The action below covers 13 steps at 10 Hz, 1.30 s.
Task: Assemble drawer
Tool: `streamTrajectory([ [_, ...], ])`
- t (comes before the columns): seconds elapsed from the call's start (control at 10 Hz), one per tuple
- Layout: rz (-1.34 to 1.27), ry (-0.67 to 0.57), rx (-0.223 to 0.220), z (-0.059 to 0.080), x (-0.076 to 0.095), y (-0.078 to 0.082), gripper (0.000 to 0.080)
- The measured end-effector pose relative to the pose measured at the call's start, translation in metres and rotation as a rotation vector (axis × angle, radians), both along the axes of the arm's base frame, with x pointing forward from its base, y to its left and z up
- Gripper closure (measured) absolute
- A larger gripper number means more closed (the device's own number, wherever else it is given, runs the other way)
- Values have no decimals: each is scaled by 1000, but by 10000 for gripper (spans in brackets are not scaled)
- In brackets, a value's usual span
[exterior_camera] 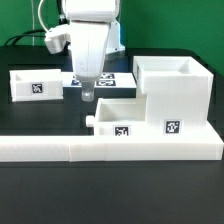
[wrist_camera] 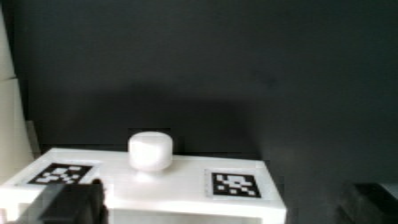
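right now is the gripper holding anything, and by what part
Nothing appears held: the gripper hangs open above the front tray, near its knob.

One tray (exterior_camera: 105, 127) beside housing (exterior_camera: 175, 100), behind wall (exterior_camera: 50, 150)

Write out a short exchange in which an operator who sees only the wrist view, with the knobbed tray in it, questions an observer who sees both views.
Operator: I see a knob on a tray, and dark table past it. Where is the housing?
Observer: The housing stands right beside that tray, on the exterior view's right of it.
Operator: Is there another tray?
Observer: Yes. A second tray lies apart from both, at the exterior view's left.
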<state>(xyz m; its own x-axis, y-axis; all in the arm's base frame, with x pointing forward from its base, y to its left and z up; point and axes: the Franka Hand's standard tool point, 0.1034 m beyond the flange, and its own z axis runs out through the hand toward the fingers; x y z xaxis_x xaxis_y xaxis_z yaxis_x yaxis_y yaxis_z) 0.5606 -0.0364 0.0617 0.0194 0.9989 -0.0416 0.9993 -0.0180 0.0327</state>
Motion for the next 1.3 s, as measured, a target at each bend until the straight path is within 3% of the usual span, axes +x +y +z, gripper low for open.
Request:
streamTrajectory([
  [0.3,62,23,89,-22,-2,-33,150],
  [0.6,71,46,199,-38,-13,-42,150],
  [0.9,58,54,214,-41,-10,-11,150],
  [1.3,37,53,200,-43,-8,-11,150],
])
